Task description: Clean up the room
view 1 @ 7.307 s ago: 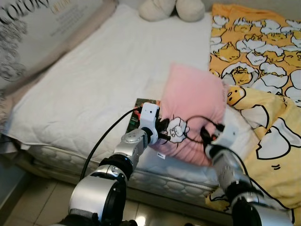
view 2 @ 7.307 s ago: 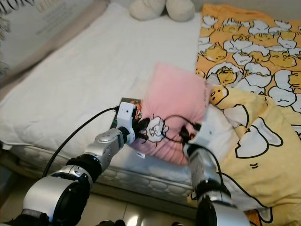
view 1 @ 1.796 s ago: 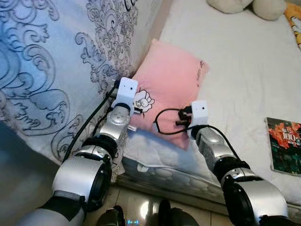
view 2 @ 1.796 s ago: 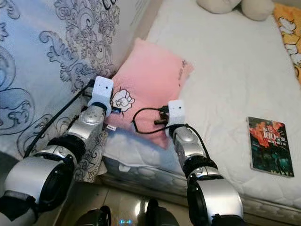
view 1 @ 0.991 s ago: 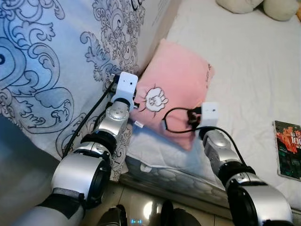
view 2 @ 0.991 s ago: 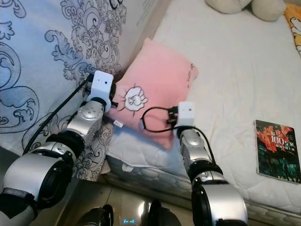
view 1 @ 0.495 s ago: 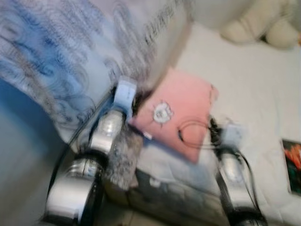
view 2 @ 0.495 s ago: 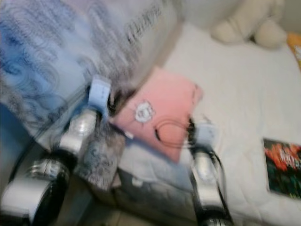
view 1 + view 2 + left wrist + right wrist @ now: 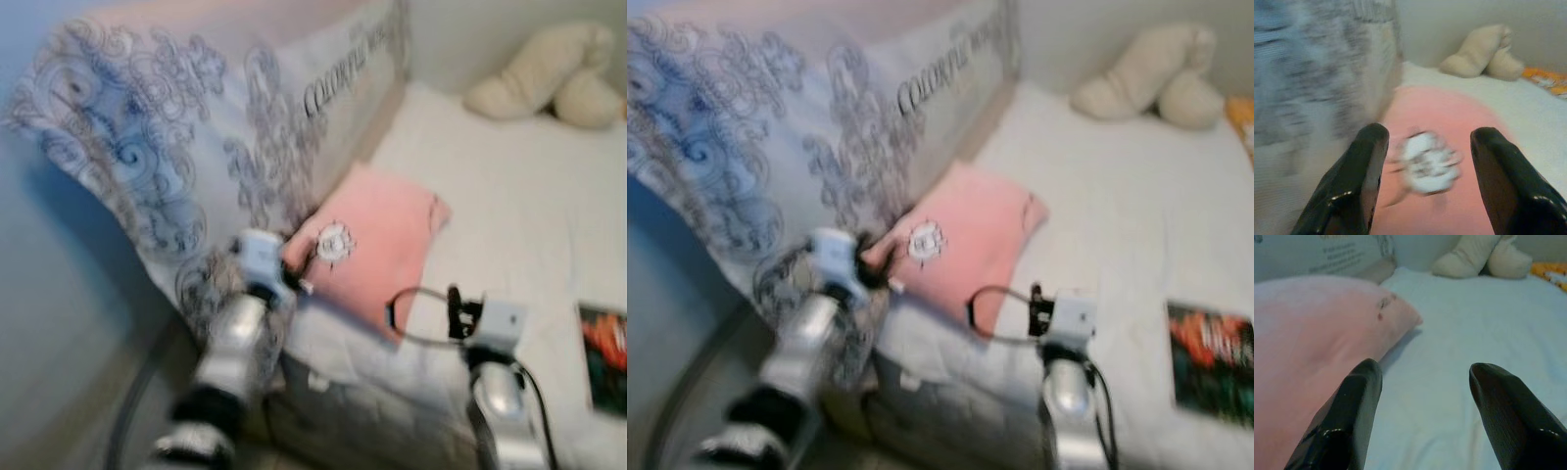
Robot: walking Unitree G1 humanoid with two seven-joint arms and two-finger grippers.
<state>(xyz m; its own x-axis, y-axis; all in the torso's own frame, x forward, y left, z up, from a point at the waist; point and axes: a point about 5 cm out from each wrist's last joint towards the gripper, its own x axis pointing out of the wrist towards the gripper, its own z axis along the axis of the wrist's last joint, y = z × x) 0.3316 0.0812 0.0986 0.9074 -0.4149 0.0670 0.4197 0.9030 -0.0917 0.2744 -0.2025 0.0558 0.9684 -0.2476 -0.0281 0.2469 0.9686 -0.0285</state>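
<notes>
A pink pillow (image 9: 377, 245) lies on the white bed (image 9: 509, 215) in the middle of the left eye frame, its left edge against a large patterned blue-and-white pillow (image 9: 196, 127) that fills the upper left. A small white cartoon patch (image 9: 334, 241) sits on the pink pillow's near left part. The head views are blurred.

The left jaws (image 9: 1422, 196) stand wide apart and hold nothing. In the left wrist view the white patch appears between the two black fingers (image 9: 1359, 186), with the pink pillow just ahead of the tips; whether the tips touch the fabric cannot be told. In the left eye view the left arm's white wrist housing (image 9: 257, 257) sits at the pillow's lower left corner, beside the patterned pillow.

The right jaws (image 9: 1422, 426) are also spread wide and empty. In the right wrist view the pink pillow fills the left part of the frame, reaching behind the left finger (image 9: 1347, 426), while bare white sheet lies between and beyond the fingers. In the left eye view the right wrist housing (image 9: 495, 323) sits lower right of the pillow's near edge, close by it.

A cream plush toy (image 9: 549, 83) rests at the upper right of the bed, well apart from the pillow. A dark-covered book (image 9: 605, 357) lies on the sheet at the right edge.
</notes>
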